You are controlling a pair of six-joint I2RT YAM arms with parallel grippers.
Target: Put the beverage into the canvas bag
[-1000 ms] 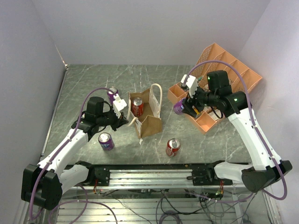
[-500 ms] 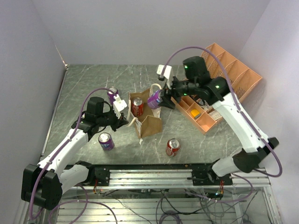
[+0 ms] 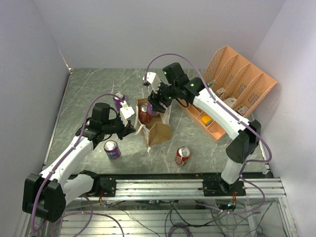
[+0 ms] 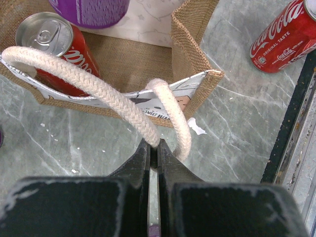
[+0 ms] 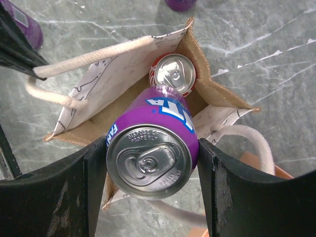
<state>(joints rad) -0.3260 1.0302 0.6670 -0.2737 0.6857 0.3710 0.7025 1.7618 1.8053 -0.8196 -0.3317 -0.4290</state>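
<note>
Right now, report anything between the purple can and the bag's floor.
A red can already stands inside the canvas bag, just beneath the lower end of the purple can; open space shows beside it.

The grey marbled table [image 3: 98,84] carries the canvas bag [image 3: 159,132], a red can [image 3: 182,155] in front, near purple can [image 3: 112,149] and far purple can [image 3: 118,98] left, orange organizer [image 3: 237,79] right

light: bright, even | shadows: soft — short | focus: left end effector [image 4: 154,150] blurred up close
</note>
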